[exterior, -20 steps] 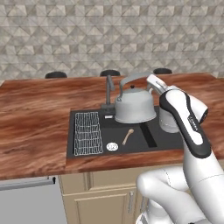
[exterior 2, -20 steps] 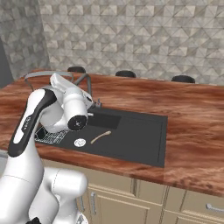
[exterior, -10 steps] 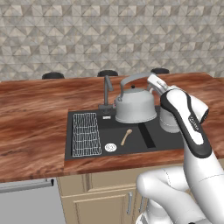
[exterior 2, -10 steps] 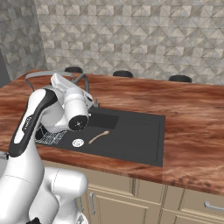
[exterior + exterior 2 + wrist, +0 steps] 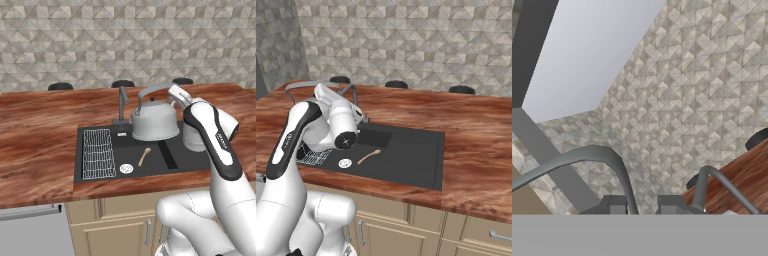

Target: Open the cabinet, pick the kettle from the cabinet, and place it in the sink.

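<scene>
Gripping the kettle (image 5: 154,121) by its arched overhead handle, the gripper (image 5: 643,205) is pinched shut with the thin grey bar running right between the two dark fingertips (image 5: 614,204), which you can see pretty clearly in the hand view. From the left base camera, the kettle is sitting over the back of the sink (image 5: 190,159), just right of the slim dark faucet (image 5: 121,105). Its rounded silver body is overlapping the back rim of the basin, and I honestly can't tell whether its bottom is touching anything or hanging just above. The spout is hidden from me.

The white arm is curling up from the lower right of that view and bending over so the hand is meeting the handle at its right end. In the right base view the arm's big elbow is blocking most of the kettle; only the handle (image 5: 306,85) is poking out as a grey loop above the wrist.

Down in the black basin, a grey wire rack (image 5: 98,153) is lying on the left side, a round drain (image 5: 126,169) is just beside it, and a small wooden spoon (image 5: 144,156) is lying tilted next to that. The reddish wooden counter (image 5: 40,135) is wrapping around the sink, with a patterned tile wall (image 5: 125,45) behind and beige drawers (image 5: 486,234) underneath.
</scene>
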{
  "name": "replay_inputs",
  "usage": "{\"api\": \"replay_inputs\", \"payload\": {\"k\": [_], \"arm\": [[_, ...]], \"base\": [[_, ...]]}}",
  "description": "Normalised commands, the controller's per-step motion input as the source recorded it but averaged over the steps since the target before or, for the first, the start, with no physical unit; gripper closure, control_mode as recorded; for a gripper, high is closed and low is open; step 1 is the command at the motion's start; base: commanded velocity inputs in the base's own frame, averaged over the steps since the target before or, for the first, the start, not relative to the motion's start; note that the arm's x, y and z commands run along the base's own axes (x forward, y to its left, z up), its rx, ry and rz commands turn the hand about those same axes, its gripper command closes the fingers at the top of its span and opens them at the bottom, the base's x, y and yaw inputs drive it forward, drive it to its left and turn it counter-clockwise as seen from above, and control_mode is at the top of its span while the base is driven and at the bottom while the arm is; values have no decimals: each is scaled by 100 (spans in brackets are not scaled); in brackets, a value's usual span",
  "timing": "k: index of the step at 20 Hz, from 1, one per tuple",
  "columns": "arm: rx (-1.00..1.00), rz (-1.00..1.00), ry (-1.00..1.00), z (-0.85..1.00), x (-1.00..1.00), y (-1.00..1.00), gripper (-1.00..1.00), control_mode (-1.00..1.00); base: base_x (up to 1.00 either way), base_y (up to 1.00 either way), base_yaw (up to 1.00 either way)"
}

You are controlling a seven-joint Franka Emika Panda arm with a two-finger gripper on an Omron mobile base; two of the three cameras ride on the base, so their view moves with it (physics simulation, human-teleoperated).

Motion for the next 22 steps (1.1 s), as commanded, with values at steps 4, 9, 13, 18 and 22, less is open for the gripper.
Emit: {"api": "replay_inputs", "payload": {"k": [4, 9, 13, 18, 22], "arm": [[0, 0, 0, 0, 0, 0, 100, 100], [0, 0, 0, 0, 0, 0, 100, -100], [0, 0, 0, 0, 0, 0, 100, -100], [0, 0, 0, 0, -1, 0, 100, -100], [-2, -2, -1, -6, -4, -5, 100, -100]], "base": [[0, 0, 0], [0, 0, 0], [0, 0, 0], [0, 0, 0], [0, 0, 0]]}}
